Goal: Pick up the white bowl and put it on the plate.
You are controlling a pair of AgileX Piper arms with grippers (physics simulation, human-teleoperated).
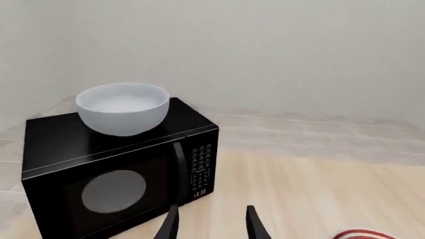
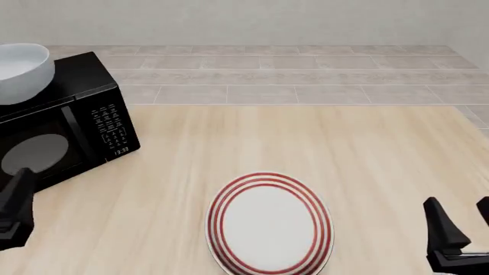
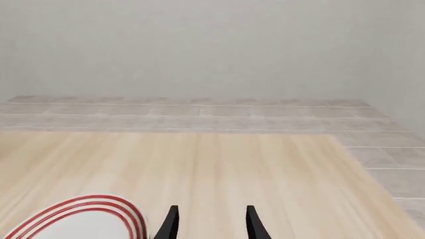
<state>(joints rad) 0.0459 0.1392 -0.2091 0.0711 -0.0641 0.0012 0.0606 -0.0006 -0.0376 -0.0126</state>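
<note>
text: clock digits, seemingly "13:33" | on: microwave point(image 2: 65, 123) display point(image 2: 121, 150) | keypad marks: unreadable

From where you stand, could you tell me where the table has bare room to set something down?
Widest bare wood runs from the plate back to the tiled strip and out to the table's right edge. A narrower patch lies between plate and microwave. The left is crowded: the microwave, the white bowl on top.

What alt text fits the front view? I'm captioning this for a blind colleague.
A white bowl sits on top of a black microwave at the far left of a wooden table, and a red-ringed plate lies empty near the front centre. Both open grippers, left and right, hold nothing.
</note>
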